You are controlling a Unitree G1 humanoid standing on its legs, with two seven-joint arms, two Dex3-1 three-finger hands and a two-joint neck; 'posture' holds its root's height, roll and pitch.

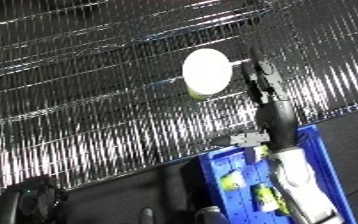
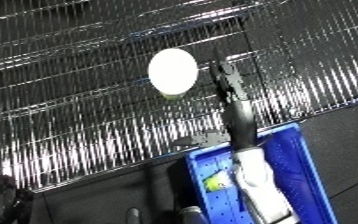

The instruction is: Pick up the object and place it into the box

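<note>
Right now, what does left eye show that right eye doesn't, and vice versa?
Left eye only: more of what lies in the blue bin, namely several yellow-green items left of the forearm, and more of the left hand at lower left.

Right eye only: more of the bin's right side, with just one yellow-green item visible.

Both: the white round object held up by the right hand in front of the wire shelf, and the forearm passing over the bin. The left hand is at lower left in both.
</note>
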